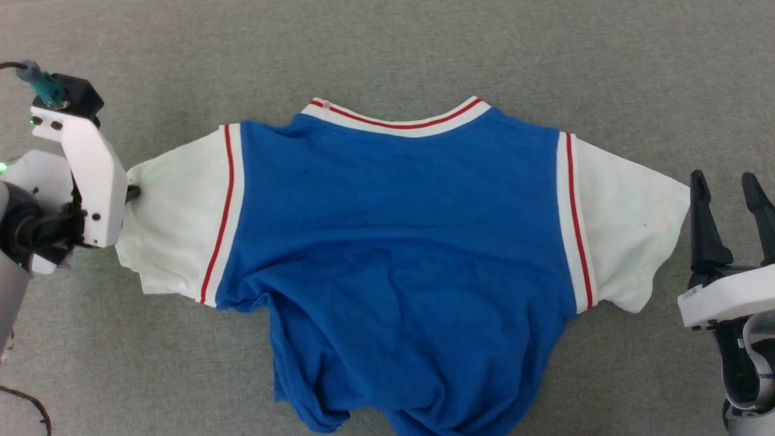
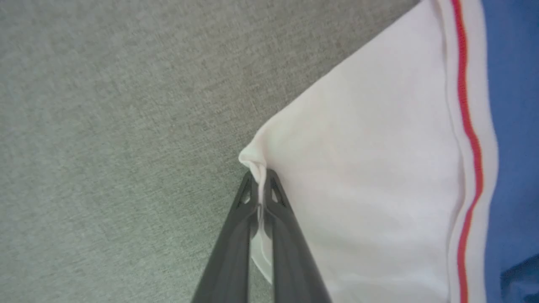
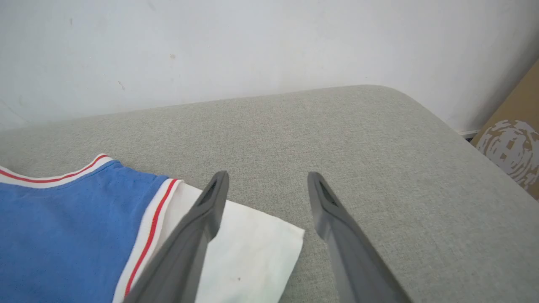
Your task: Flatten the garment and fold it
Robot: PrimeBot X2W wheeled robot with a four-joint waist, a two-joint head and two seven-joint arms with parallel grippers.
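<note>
On the grey fabric surface the blue T-shirt lies spread out, collar away from the robot and lower hem bunched. The left claw is pinched closed on the edge of one white sleeve. The right claw stands wide apart, holding nothing, just beside the other sleeve.

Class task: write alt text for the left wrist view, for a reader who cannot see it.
The left gripper, shut, pinches the corner of the garment at its white sleeve. The sleeve lies on a grey fabric surface; a red stripe and the blue body run down the right side.
</note>
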